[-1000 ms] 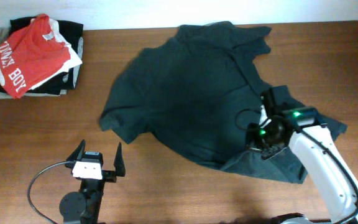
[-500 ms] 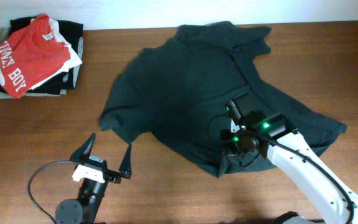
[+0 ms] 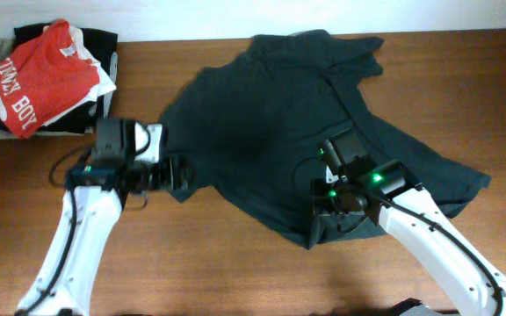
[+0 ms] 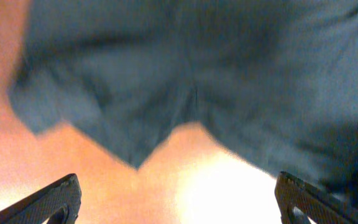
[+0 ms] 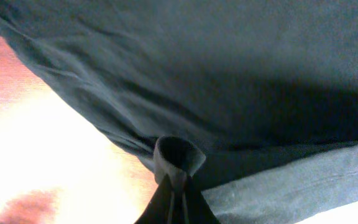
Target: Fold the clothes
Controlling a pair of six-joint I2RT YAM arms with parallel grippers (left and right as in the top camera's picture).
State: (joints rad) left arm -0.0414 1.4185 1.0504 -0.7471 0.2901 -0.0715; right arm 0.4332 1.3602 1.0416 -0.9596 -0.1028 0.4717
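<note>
**A:** From above, what has changed?

**B:** The left arm. A second ago it sat by the near edge of the desk (image 3: 235, 276), well clear of the cloth. Now the left fingers (image 3: 181, 173) are just beside the left sleeve (image 3: 158, 162) of the T-shirt (image 3: 279, 123). The right fingers (image 3: 316, 230) had already hauled the hem corner in from the near right corner toward the middle. Over the last half second they have barely shifted.

**A:** Meaning what for the fold?

**B:** I'd judge the first fold is begun on the right side and is waiting for the left arm to take hold of its side.

**A:** How does the shirt lie?

**B:** It is rumpled, spread from the middle of the desk to the right, and reaches close to the far edge. Its long axis seems to run diagonally from the far edge toward the near right corner, with the hem end nearer the right edge. I cannot make out the neck. The red shirt (image 3: 42, 79) sits well apart at the far left corner.

**A:** And the left wrist view?

**B:** It is blurred. The left fingers (image 4: 55, 200) are spread wide and hold nothing. The sleeve and the notch under it lie ahead of them.

**A:** The right wrist view?

**B:** The right fingers (image 5: 178, 202) are clenched on a pinch of the T-shirt, and a small loop of cloth stands just past their tips.
</note>
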